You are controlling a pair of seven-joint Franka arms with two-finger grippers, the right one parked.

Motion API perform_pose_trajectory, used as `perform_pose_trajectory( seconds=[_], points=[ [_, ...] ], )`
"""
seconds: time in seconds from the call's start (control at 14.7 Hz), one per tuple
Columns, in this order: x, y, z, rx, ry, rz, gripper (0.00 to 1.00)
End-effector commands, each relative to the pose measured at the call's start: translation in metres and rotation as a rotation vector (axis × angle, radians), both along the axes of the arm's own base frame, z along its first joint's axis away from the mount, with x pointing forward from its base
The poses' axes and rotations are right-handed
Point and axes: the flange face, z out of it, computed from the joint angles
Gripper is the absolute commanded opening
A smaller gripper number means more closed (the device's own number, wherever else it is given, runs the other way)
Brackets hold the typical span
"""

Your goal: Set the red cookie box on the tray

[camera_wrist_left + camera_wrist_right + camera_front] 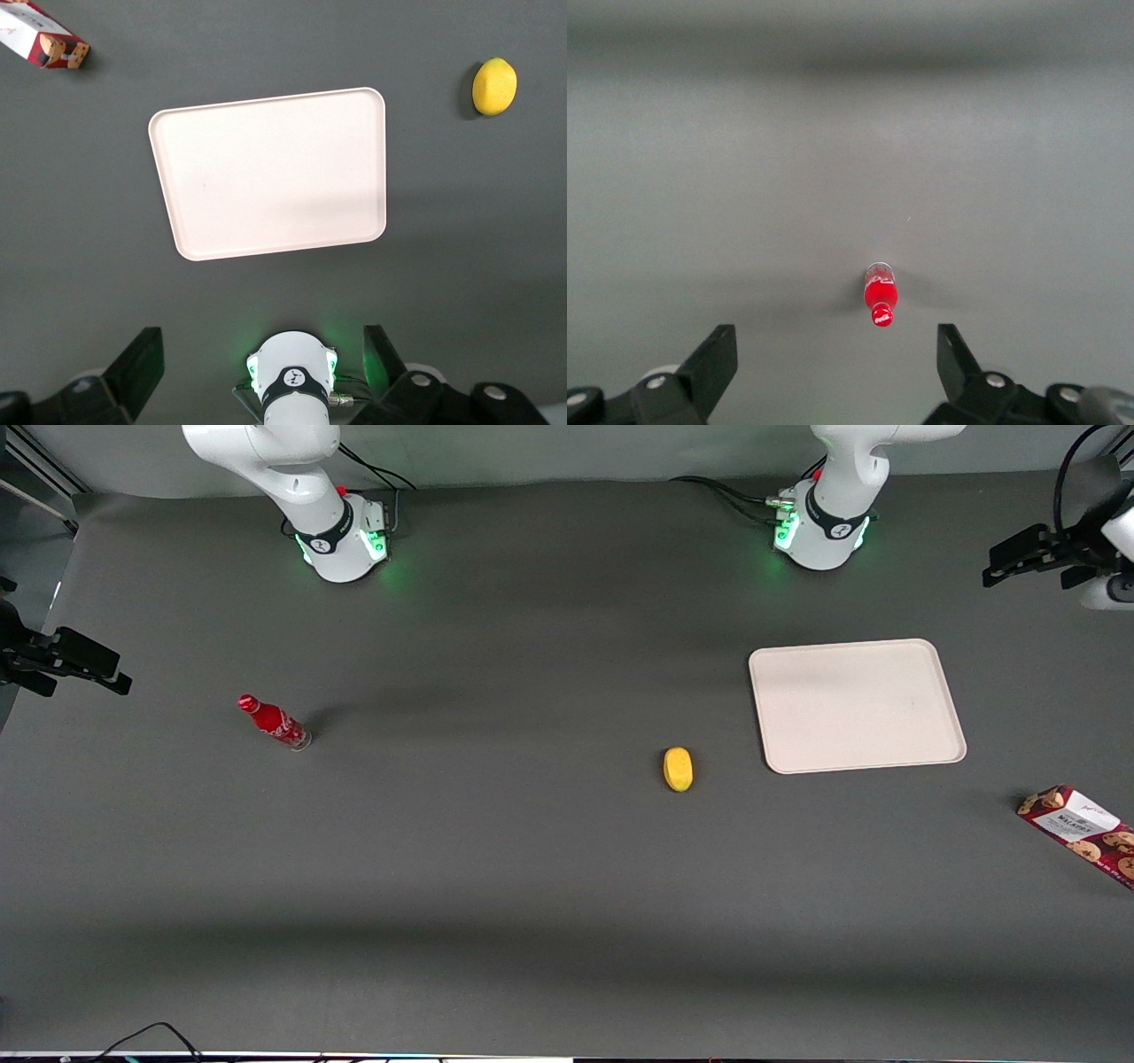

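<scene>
The red cookie box (1081,833) lies flat on the table at the working arm's end, nearer to the front camera than the tray and partly cut off by the view's edge. Its end also shows in the left wrist view (40,40). The cream tray (855,704) lies flat with nothing on it, and also shows in the left wrist view (270,173). My left gripper (1028,562) hangs high above the table, farther from the front camera than the tray and apart from both. In the left wrist view the gripper (263,363) is open and holds nothing.
A yellow lemon (678,769) lies beside the tray, a little nearer to the front camera, and shows in the left wrist view (494,87). A small red bottle (275,723) stands toward the parked arm's end. The working arm's base (819,527) stands farther from the front camera than the tray.
</scene>
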Motion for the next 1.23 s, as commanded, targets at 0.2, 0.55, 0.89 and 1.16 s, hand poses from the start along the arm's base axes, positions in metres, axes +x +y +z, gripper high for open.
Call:
perform_pose_trajectory(
  seconds=[0.2,0.55,0.89,1.16],
  points=[
    [0.004,0.004,0.008,0.036,-0.007,0.018,1.0],
    [0.037,0.116,0.015,0.148,-0.037,0.204,1.0],
    [0.142,0.224,-0.077,0.262,-0.143,0.234,1.0],
    [0.191,0.271,-0.199,0.245,-0.25,0.298,1.0]
  ],
)
